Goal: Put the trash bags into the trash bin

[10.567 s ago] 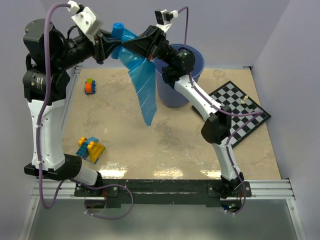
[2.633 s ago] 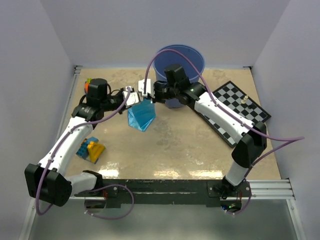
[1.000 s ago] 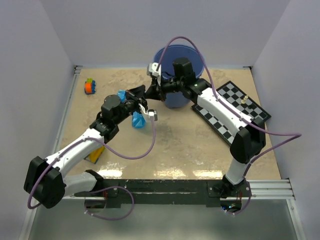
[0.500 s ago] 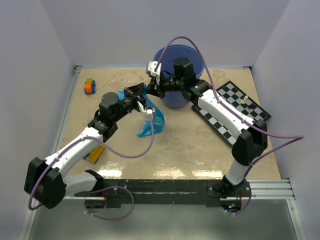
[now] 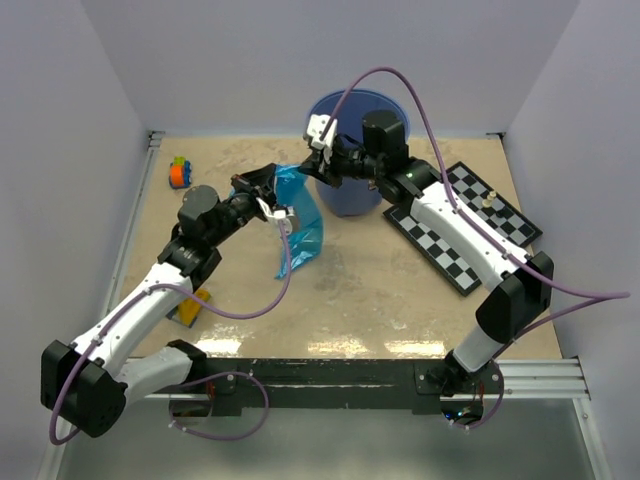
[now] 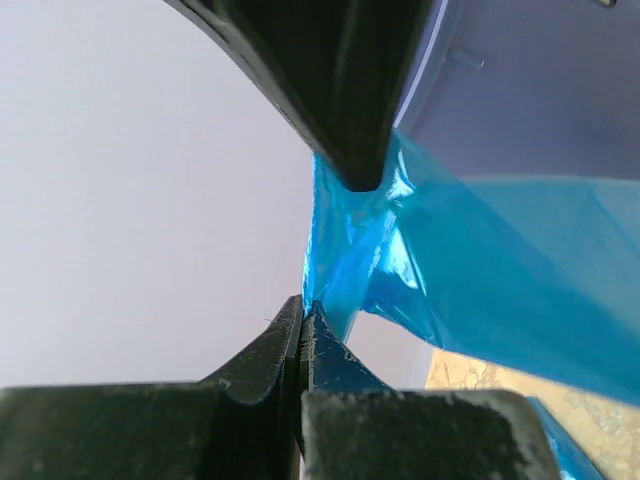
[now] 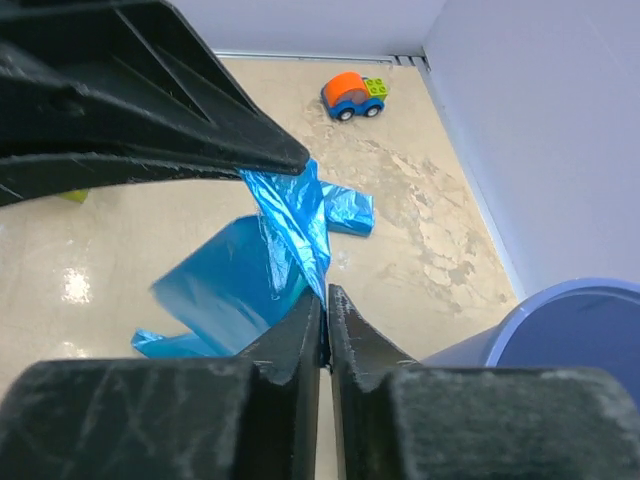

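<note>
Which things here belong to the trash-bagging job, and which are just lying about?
Belong: thin translucent bright-blue plastic film bag; round blue plastic bucket.
Lying about: black-and-white chessboard; orange-and-green toy car; yellow-and-blue toy blocks.

Glossy crinkled film — trash bag (image 5: 305,220).

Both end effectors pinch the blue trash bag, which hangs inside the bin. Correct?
No. The left end effector and right end effector do pinch the trash bag, but it hangs outside the trash bin, to its left; the top external view shows this.
</note>
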`<state>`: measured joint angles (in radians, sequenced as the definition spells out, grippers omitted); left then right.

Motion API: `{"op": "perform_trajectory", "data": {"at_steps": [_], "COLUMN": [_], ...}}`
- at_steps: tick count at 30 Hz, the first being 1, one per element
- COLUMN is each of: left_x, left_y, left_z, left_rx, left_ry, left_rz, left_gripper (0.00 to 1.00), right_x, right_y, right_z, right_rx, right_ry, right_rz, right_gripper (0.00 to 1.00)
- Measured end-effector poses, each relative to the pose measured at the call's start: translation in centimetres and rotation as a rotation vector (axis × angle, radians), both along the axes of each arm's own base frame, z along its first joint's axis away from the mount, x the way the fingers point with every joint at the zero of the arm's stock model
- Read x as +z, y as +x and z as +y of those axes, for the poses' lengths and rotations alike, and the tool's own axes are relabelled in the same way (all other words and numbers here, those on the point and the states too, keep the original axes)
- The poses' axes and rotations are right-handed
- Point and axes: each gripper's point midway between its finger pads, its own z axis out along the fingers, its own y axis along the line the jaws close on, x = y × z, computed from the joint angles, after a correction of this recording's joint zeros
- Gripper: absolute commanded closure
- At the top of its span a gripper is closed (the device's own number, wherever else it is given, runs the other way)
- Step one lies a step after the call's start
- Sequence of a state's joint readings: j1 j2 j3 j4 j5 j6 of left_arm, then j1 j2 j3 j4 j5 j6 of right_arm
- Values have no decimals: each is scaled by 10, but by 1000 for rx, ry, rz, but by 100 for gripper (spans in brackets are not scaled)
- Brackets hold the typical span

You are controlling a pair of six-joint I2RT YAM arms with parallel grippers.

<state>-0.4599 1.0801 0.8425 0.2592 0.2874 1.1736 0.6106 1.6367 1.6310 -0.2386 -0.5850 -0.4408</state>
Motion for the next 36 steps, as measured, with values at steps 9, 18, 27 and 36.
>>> {"op": "perform_trajectory", "data": {"at_steps": [9, 18, 27, 36], "left_x": [-1, -1, -13, 5], "left_y": [-5, -5, 4, -19], "left_z": [-2, -3, -9, -26], "left_rx": [-20, -21, -28, -106], "left_ry": [-32, -47, 84, 114], "left_rz": [35, 48, -36, -167], "left_gripper": [100, 100, 100, 100], "right_x": [-8, -36, -15, -27], "right_y": [-4, 2, -25, -3], "right_z": [0, 18, 43, 35], "right_rx": [33, 76, 254, 170], "right_ry": [-34, -73, -24, -74], "right_rz": [-11, 19, 51, 12], "right_gripper": [49, 100, 100, 100]}}
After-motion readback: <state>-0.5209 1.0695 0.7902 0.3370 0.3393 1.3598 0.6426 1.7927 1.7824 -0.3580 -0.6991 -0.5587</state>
